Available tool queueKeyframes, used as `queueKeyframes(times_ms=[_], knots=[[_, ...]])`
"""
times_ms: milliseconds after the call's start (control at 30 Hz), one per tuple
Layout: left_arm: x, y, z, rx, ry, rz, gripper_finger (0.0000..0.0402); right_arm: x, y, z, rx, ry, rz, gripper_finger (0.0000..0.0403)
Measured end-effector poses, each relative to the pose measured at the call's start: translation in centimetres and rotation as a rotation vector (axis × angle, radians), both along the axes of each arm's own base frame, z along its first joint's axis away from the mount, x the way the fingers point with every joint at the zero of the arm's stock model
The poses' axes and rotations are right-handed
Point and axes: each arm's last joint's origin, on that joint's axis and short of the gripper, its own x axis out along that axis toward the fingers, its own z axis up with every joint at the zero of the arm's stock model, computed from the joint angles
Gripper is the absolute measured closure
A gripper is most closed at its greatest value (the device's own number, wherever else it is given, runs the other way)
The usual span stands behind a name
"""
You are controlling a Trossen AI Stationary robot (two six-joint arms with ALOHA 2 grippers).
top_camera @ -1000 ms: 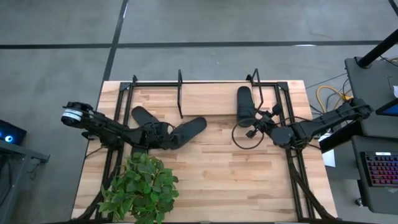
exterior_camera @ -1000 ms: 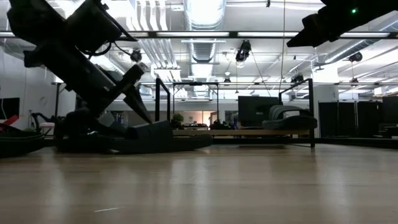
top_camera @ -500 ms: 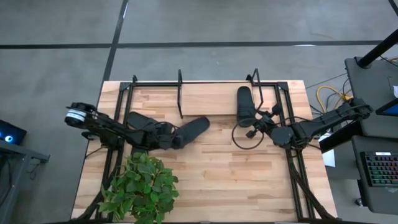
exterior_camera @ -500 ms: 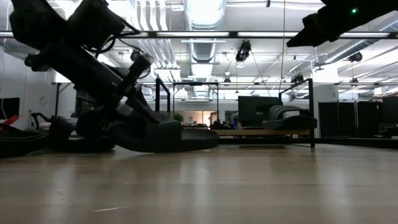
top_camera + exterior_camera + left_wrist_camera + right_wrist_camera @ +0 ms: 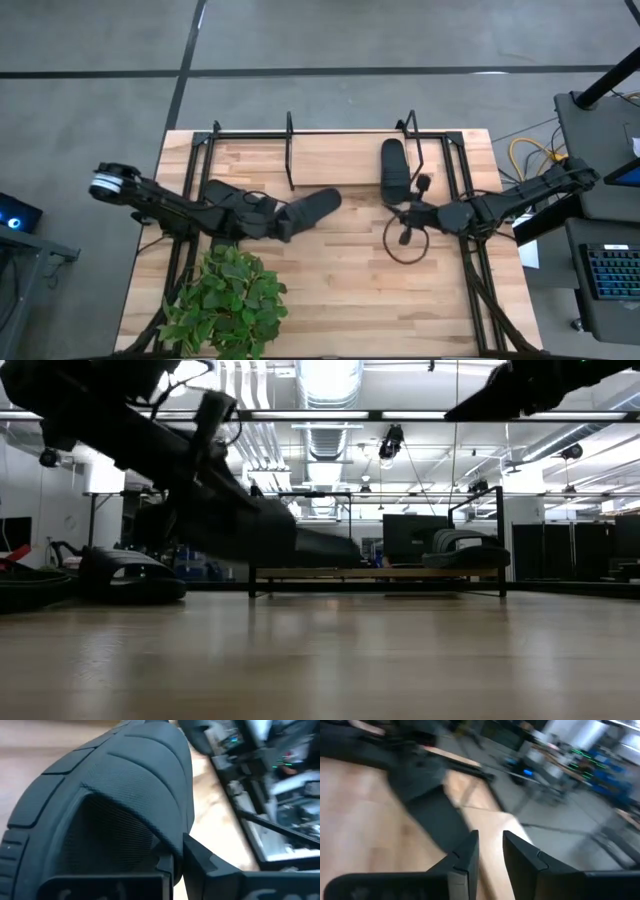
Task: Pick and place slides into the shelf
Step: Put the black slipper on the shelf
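We saw the left gripper [image 5: 281, 222] clenched on a black open-toe slide [image 5: 312, 207], lifted off the wooden table [image 5: 330, 290]; its fingers were hidden there. The right gripper [image 5: 489, 851] hung empty, fingers slightly parted. Another slide [image 5: 393, 168] sat on the black rod shelf [image 5: 290, 150].

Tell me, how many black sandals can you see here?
3. One slide lies on the shelf; the left gripper holds a second slide off the table; a third slide rests beside that arm. Another may be hidden.
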Motion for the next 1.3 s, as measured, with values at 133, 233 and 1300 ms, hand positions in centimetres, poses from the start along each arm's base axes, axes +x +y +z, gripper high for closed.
queueKeyframes(times_ms=[133,233,1300], knots=[[0.0,-0.1,1.8,0.063,-0.114,-0.032,0.0401,0.4,0.4,0.1,-0.081,0.038,0.124,0.0324],[-0.1,0.1,2.5,0.121,-0.145,-0.038,0.0401,0.8,0.8,-0.3,-0.148,0.090,0.178,0.0305],[1.8,-0.7,3.3,0.093,-0.424,-0.166,0.0401,12.8,3.1,-2.1,-0.857,0.558,0.119,0.0200]])
